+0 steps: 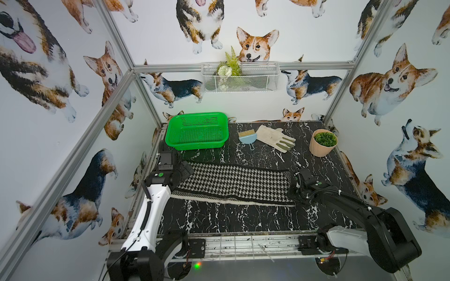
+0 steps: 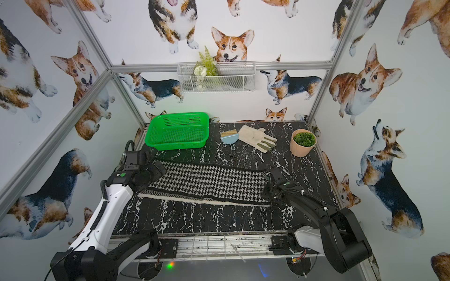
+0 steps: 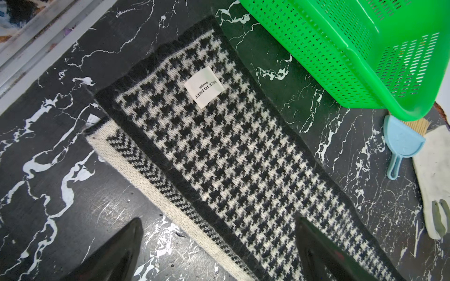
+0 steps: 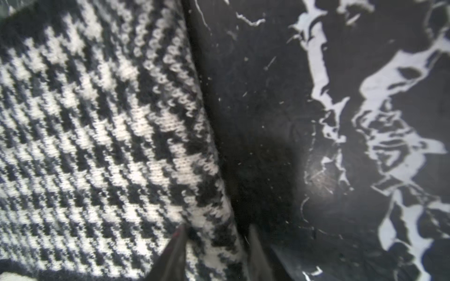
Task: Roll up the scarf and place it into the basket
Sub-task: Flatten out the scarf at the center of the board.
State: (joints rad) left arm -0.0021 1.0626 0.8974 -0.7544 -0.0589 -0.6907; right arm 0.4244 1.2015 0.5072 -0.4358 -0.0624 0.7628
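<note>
Marble-patterned black table [image 1: 243, 219] under corgi wallpaper [image 1: 48, 73]; we see our left claw [image 3: 219, 226] spread wide above the scarf [image 1: 233, 182]; our right claw [image 4: 216, 233] straddles the scarf's edge.

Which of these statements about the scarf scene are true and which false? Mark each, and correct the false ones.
1. The scarf lies unrolled on the table. True.
2. The basket holds the scarf. False: it is empty.
3. The left gripper is open above the scarf. True.
4. The glove lies in the basket. False: it lies on the table beside a small blue brush.
5. The right gripper straddles the scarf's edge. True.
</note>
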